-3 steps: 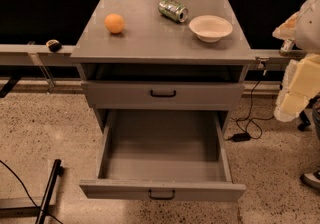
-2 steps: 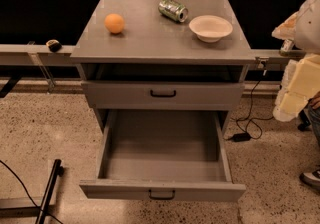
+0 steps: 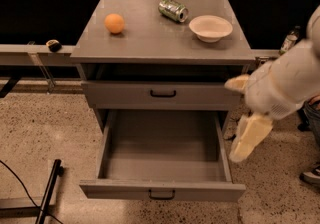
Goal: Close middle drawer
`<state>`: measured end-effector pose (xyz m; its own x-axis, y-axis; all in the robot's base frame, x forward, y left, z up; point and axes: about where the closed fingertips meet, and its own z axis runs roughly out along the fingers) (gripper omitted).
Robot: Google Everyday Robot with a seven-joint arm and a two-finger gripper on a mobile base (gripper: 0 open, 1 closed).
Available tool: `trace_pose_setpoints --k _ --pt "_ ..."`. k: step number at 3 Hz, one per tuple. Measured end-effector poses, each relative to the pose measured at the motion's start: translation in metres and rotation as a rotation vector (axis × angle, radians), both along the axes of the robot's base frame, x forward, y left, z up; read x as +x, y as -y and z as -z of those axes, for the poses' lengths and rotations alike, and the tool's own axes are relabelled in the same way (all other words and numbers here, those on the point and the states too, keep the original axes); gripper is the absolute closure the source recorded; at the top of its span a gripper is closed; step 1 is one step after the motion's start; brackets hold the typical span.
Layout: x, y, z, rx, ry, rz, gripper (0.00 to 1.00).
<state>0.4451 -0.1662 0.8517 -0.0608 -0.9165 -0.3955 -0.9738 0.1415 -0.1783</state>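
The middle drawer [image 3: 162, 189] of the grey cabinet is pulled far out toward me. Its flat grey front carries a small black bar handle [image 3: 161, 196], and its grey box interior [image 3: 162, 145] holds nothing. The first drawer [image 3: 162, 95] above it is shut. The third drawer is hidden below. My gripper [image 3: 248, 135], cream coloured at the end of a white arm [image 3: 287, 80], hangs just outside the open drawer's right side wall, above the floor. It touches nothing that I can see.
On the cabinet top [image 3: 150, 38] lie an orange [image 3: 114, 23], a green can on its side [image 3: 173, 9] and a white bowl [image 3: 210, 28]. A black stand leg [image 3: 47, 193] lies on the speckled floor at lower left. A bottle [image 3: 289, 40] stands at the right.
My arm and gripper have swung left and down from the right edge, coming close to the open drawer's right side. The drawers and the objects on top have not moved.
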Motion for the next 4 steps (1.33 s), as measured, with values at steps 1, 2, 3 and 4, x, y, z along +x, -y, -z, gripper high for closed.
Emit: trace_pose_setpoints --k 1,2,3,4 --pt "-0.011 -0.027 0.079 0.085 -0.075 -0.066 0.00" --pt "-0.007 -0.020 0.085 0.043 -0.054 -0.174 0.00" --pt "-0.010 -0.021 0.083 0.042 -0.058 -0.188 0.00" --pt "-0.004 -0.018 0.103 0.075 -0.043 -0.176 0.00"
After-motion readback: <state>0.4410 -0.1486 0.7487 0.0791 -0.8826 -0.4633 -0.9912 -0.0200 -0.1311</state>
